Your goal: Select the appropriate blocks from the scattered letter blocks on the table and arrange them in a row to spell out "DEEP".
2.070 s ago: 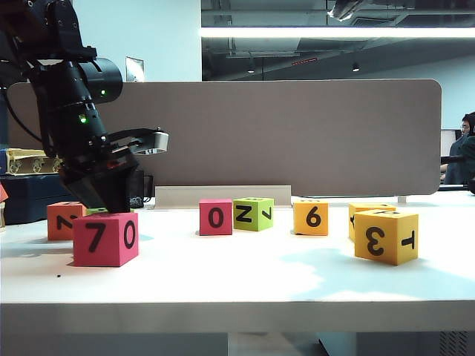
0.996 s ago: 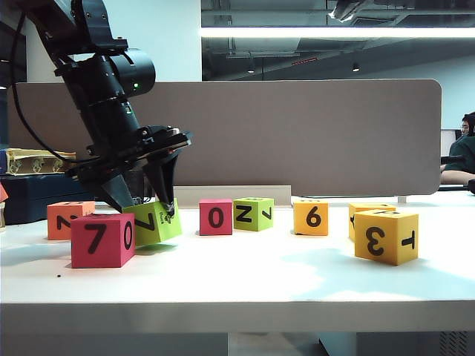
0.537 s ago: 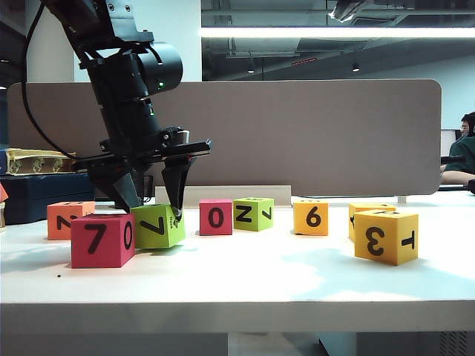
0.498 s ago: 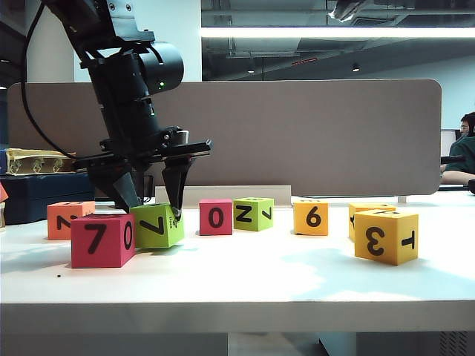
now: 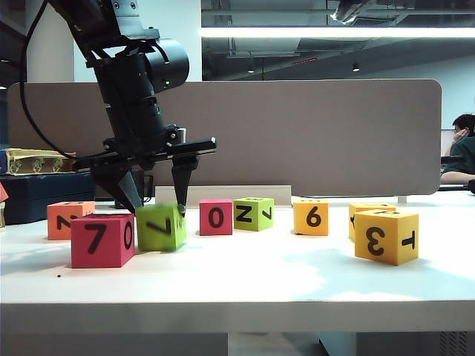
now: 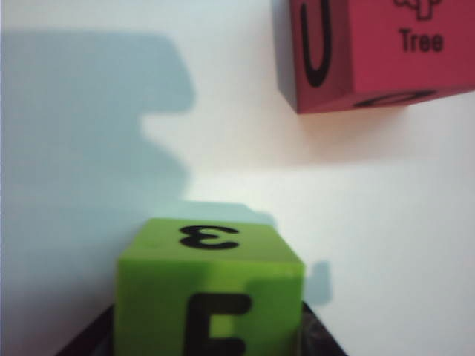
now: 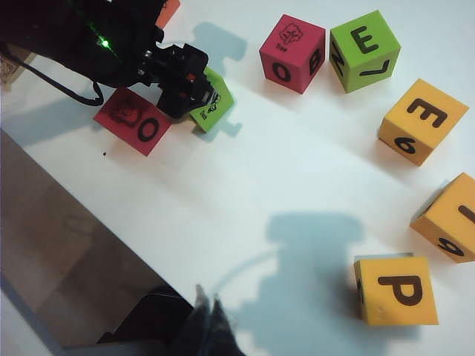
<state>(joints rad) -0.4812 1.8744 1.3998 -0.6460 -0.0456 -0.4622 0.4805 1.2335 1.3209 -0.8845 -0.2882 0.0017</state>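
The left arm (image 5: 130,81) is seen in the exterior view as a matte black body built of stacked cylindrical housings, with a rounded motor drum at its 3 o'clock side bearing a small green light. A thin black cable is looped along its 9 o'clock side. The left gripper (image 5: 157,206) is formed by a black crossbar carrying two tapered, dark, pointed fingers. The right gripper (image 7: 210,319) is shown only as dark, narrow finger ends.

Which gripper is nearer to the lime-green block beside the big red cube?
Left. The left gripper straddles the lime-green block; the right gripper hangs far away, near the table's front edge.
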